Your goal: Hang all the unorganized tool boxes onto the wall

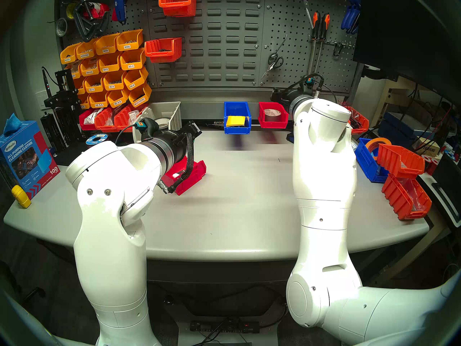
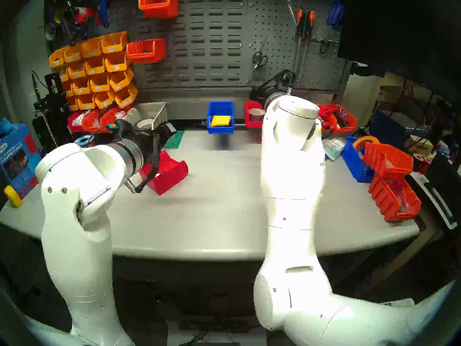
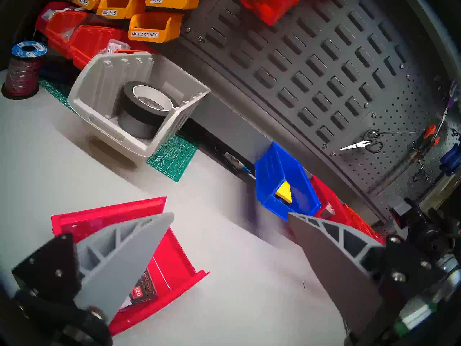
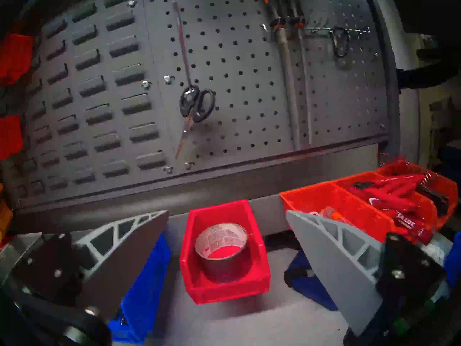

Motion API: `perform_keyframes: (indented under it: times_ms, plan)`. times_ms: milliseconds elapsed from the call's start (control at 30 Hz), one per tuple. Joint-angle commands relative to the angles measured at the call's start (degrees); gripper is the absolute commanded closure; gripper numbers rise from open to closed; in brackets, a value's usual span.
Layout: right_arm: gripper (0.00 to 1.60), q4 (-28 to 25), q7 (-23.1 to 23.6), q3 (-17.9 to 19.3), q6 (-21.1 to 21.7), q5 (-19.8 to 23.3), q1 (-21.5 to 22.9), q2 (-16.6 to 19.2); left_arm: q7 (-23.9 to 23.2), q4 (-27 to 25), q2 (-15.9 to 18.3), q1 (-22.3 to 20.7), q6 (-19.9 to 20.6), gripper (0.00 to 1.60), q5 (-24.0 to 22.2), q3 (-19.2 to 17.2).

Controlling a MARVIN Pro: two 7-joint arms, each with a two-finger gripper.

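blue bin (image 1: 237, 118) and red bin (image 1: 272, 115) with tape hang on the wall's (image 1: 224, 38) foot strip. another red bin (image 1: 192, 174) lies on the table (image 1: 237, 200). both arms' fingers (image 3: 139, 250) (image 4: 331, 260) spread open, empty.

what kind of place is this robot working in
Most likely a workshop or lab workbench. A grey louvred and pegboard wall holds scissors and screwdrivers, rows of labelled yellow bins store small hardware, and tape sits in a red bin.
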Motion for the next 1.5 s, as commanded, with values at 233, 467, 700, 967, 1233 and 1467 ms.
perform_keyframes:
  times_ms: [233, 467, 700, 967, 1233, 1467]
  plan:
    - [0.0, -10.44, 7.98, 5.33, 6.7, 4.09, -8.15, 5.92, -0.02, -0.55, 0.04, -0.18, 0.02, 0.0, 0.04, 0.07]
    - [0.0, -15.03, 12.34, 6.53, 9.39, 5.79, -11.03, 7.88, -0.01, -0.59, 0.05, -0.16, 0.02, 0.0, 0.06, 0.08]
    - [0.0, -15.08, 13.0, 6.81, 9.39, 5.99, -11.15, 8.27, -0.01, -0.59, 0.06, -0.16, 0.02, 0.0, 0.06, 0.08]
    - [0.0, -15.09, 13.16, 6.86, 9.39, 6.13, -11.21, 8.45, 0.0, -0.6, 0.06, -0.16, 0.02, 0.0, 0.06, 0.08]
    - [0.0, -15.1, 13.13, 6.84, 9.39, 6.25, -11.23, 8.56, 0.0, -0.6, 0.06, -0.16, 0.02, 0.0, 0.06, 0.09]
    - [0.0, -15.1, 13.12, 6.82, 9.39, 6.28, -11.23, 8.59, 0.0, -0.6, 0.06, -0.16, 0.02, 0.0, 0.06, 0.09]
